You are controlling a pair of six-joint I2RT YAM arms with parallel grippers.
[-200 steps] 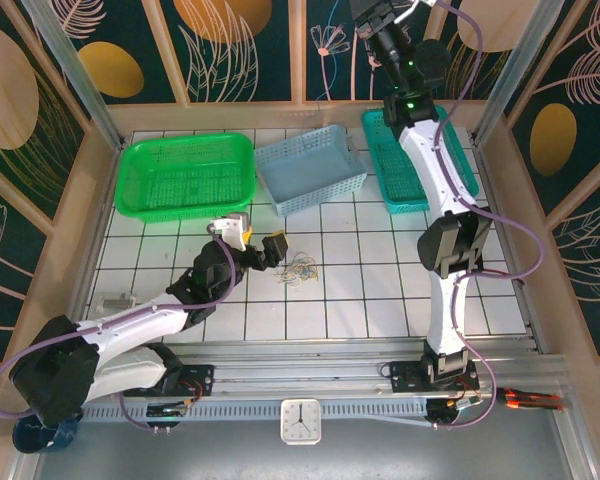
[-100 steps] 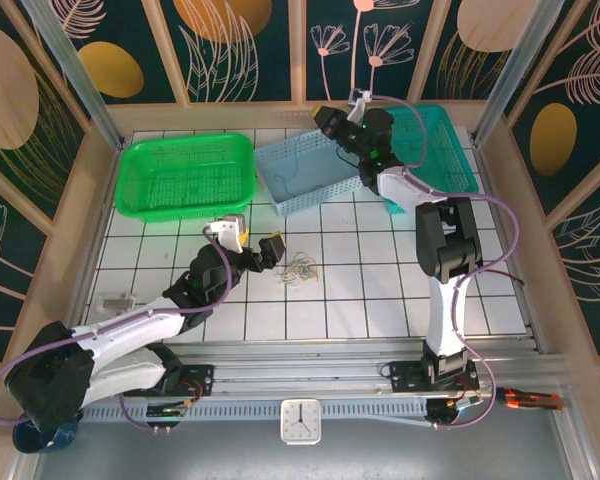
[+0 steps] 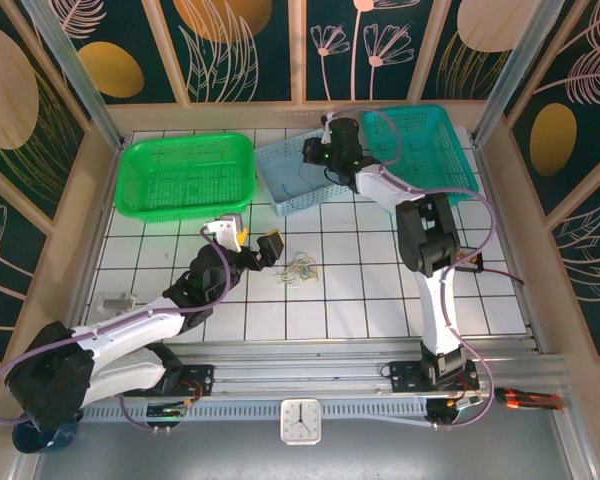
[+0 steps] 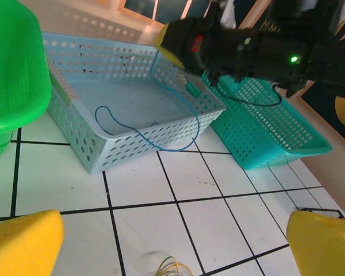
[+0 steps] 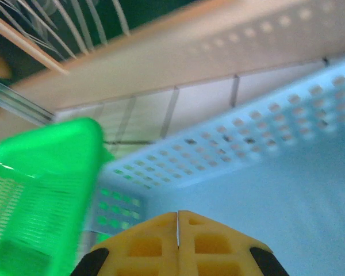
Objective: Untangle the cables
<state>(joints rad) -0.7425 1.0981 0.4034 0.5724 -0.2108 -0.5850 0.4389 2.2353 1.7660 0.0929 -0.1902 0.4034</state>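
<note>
A small tangle of yellow-tan and whitish cables [image 3: 300,268] lies on the white tiles, just right of my left gripper [image 3: 257,240]. That gripper is open with nothing between its yellow fingers [image 4: 23,244], and a yellow loop [image 4: 173,267] shows between them at the bottom edge. My right gripper [image 3: 313,152] hangs over the pale blue basket [image 3: 348,183], its jaws pressed together [image 5: 178,221]. A thin dark blue cable [image 4: 178,146] hangs from its tip, lies in the basket [image 4: 121,155] and loops over the front wall.
A green basket [image 3: 185,175] stands at the back left and a teal basket [image 3: 450,150] at the back right, either side of the pale blue one. A wooden frame walls the table. A small clear object [image 3: 115,299] lies at the left edge.
My right arm has swung down from high at the back and leftward, to the pale blue basket, carrying the blue cable into it. The left arm has barely moved.
</note>
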